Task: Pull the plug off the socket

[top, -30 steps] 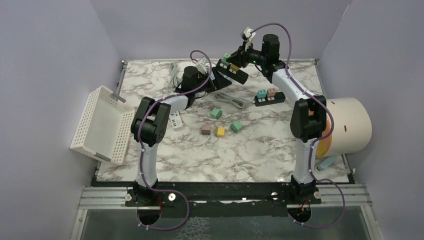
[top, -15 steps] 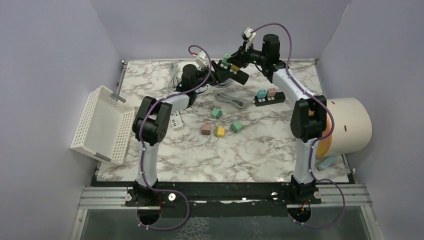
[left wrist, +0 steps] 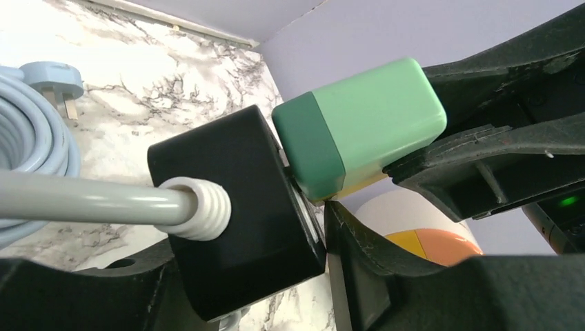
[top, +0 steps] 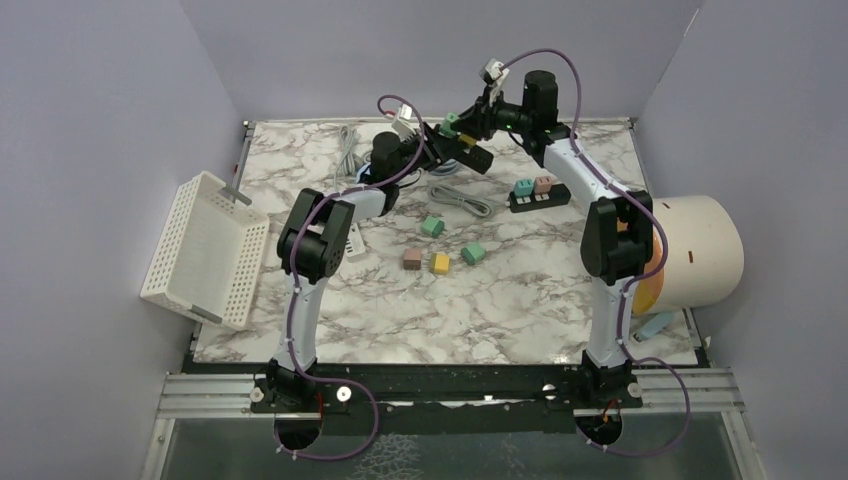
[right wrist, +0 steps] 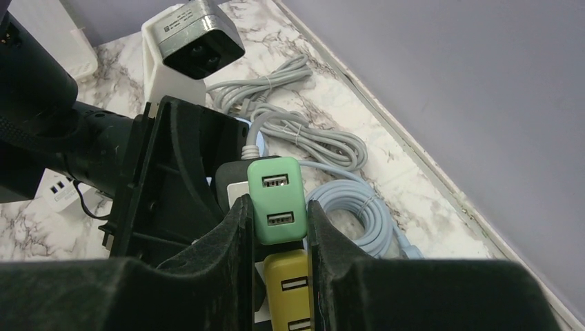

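Left hand: your left gripper (left wrist: 241, 269) was clamped around the cable end of the black power strip (left wrist: 234, 214). It held the strip off the table (top: 400, 310), near 12 o'clock in the overhead view.
Right hand: your right gripper (right wrist: 276, 231) was closed down to the width of the green plug (right wrist: 276, 196), with one finger on each side.
Plug: it sat at the strip's end socket, its base close against the strip's face. A yellow plug (right wrist: 286, 289) filled the next socket, at 6 o'clock from it in the right wrist view.
Done: both grips looked set, with the strip braced and the plug pinched.
Left: the pull itself. I judged the plug not yet clear, since no pins showed at the seam, though the seam was partly hidden.
Elsewhere: a second strip (top: 540, 198) carrying two plugs lay at 2 o'clock, and loose plugs (top: 440, 263) lay near the centre.
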Robot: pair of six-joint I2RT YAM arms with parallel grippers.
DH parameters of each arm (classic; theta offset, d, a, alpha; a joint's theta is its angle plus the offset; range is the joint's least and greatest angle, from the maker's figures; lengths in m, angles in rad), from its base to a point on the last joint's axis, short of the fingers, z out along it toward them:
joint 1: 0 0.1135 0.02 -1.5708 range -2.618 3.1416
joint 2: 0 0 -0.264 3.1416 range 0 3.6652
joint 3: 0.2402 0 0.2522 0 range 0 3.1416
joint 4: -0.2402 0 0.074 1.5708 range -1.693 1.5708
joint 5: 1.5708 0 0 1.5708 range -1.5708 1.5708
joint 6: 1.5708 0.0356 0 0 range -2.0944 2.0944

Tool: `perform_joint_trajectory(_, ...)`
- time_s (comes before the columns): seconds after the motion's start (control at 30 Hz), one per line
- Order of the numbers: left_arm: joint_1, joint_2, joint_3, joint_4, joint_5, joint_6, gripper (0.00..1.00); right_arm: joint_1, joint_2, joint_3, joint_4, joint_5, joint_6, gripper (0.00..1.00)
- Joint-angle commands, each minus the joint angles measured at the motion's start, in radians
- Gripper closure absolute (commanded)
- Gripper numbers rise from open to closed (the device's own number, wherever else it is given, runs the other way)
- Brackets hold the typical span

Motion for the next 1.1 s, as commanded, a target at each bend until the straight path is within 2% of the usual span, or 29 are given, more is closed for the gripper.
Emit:
perform_joint_trajectory(0.0, -0.002, 0.019, 0.045, 0.07, -0.055, -0.021, 0.49, 0.012, -0.068, 0.012, 0.028, -0.08, 0.025, 0.99)
perform_joint_trajectory(0.03, -0.002, 0.023, 0.048, 0.069, -0.056, -0.023, 0.56, 0.012, -0.068, 0.015, 0.027, -0.082, 0.027, 0.99)
perform_joint_trajectory(0.1, -0.002, 0.027, 0.045, 0.07, -0.061, -0.031, 0.92, 0.013, -0.069, 0.018, 0.03, -0.084, 0.032, 0.99)
perform_joint_trajectory(0.13, -0.003, 0.026, 0.038, 0.07, -0.067, -0.035, 1.0, 0.013, -0.071, 0.019, 0.031, -0.084, 0.038, 0.99)
perform_joint_trajectory(0.33, 0.001, 0.032, -0.007, 0.067, -0.089, -0.039, 1.0, 0.01, -0.096, 0.066, 0.031, -0.063, 0.076, 0.99)
perform_joint_trajectory(0.5, 0.013, 0.041, -0.046, 0.066, -0.106, -0.034, 1.0, -0.024, -0.114, 0.12, 0.087, -0.109, 0.211, 0.99)
perform_joint_trajectory(0.63, 0.023, 0.049, -0.059, 0.06, -0.11, -0.019, 1.0, -0.032, -0.163, 0.106, 0.119, -0.076, 0.223, 0.99)
perform_joint_trajectory(0.77, 0.026, 0.058, -0.059, 0.058, -0.098, 0.003, 1.0, -0.097, -0.175, 0.053, 0.334, -0.185, 0.458, 0.99)
perform_joint_trajectory(0.83, 0.026, 0.055, -0.065, 0.058, -0.095, 0.017, 1.0, -0.119, -0.151, 0.077, 0.37, -0.22, 0.54, 0.99)
perform_joint_trajectory(0.97, 0.026, 0.044, -0.065, 0.046, -0.089, 0.045, 1.0, -0.097, -0.146, 0.12, 0.205, -0.168, 0.411, 0.99)
perform_joint_trajectory(1.07, 0.026, 0.035, -0.053, 0.019, -0.086, 0.064, 1.0, -0.038, -0.187, 0.09, 0.088, -0.064, 0.229, 0.99)
